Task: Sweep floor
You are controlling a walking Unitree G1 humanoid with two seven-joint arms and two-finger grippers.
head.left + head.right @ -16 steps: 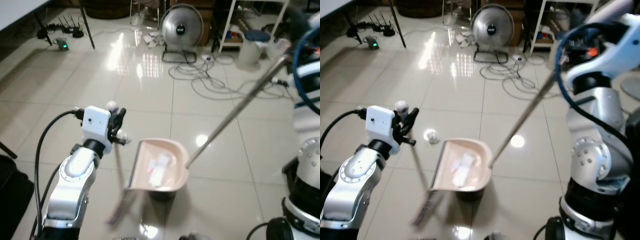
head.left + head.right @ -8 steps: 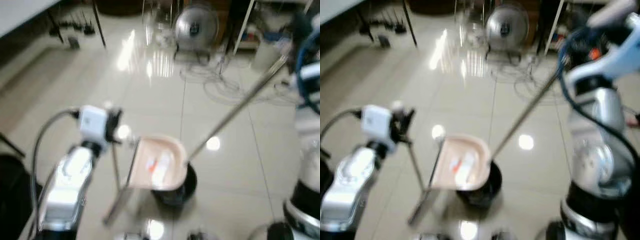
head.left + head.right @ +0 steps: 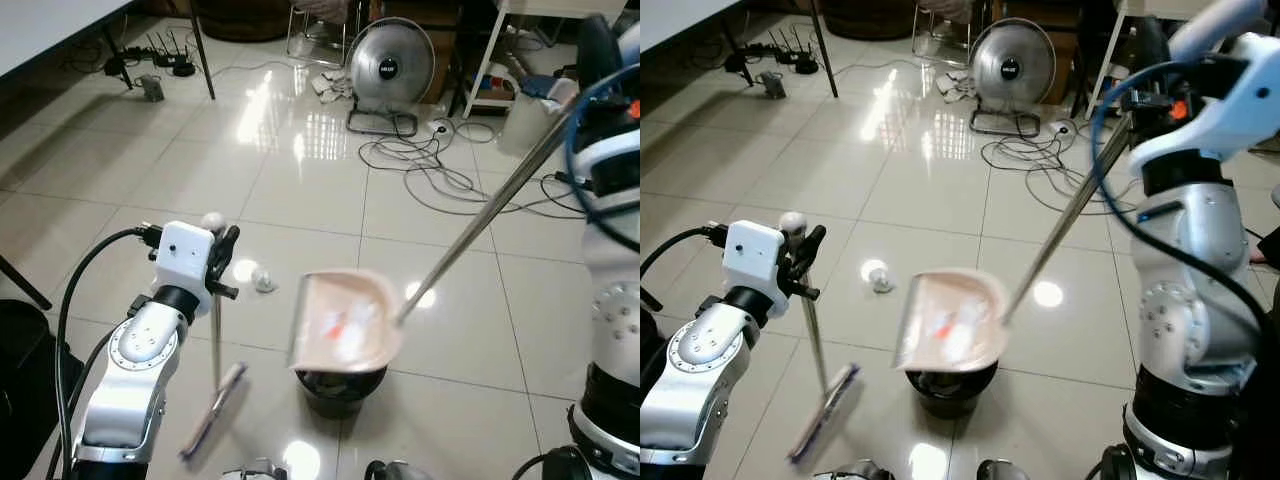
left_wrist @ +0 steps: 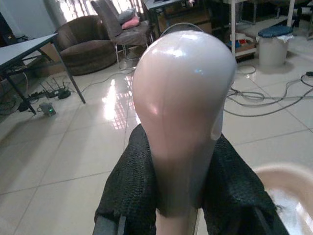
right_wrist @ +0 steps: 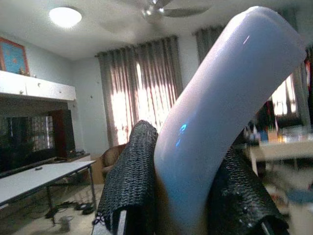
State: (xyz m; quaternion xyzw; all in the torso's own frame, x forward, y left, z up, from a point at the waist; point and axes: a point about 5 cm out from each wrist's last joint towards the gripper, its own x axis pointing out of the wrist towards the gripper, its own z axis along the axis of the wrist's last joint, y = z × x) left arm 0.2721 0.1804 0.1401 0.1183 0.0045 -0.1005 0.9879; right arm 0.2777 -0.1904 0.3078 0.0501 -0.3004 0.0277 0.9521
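My left gripper (image 3: 218,262) is shut on the thin handle of a broom (image 3: 212,400), just below its round knob (image 4: 183,93). The broom hangs nearly upright, its brush head low over the floor. My right gripper (image 5: 190,147) is shut on the curved top of the dustpan's long metal handle (image 3: 480,215). The pink dustpan (image 3: 345,322) is lifted and tilted above a black bin (image 3: 340,385), with a few white and red scraps in it. A crumpled paper ball (image 3: 263,282) lies on the tiles just left of the dustpan.
Glossy tiled floor all round. At the back stand a floor fan (image 3: 389,68), tangled cables (image 3: 440,170), a white bin (image 3: 520,110) and a table leg (image 3: 200,50). A router with antennas lies far left. A dark object (image 3: 20,370) sits beside my left arm.
The view shook and shifted. The dustpan has risen and tipped more steeply over the black bin. The broom now hangs more upright, with its head further left.
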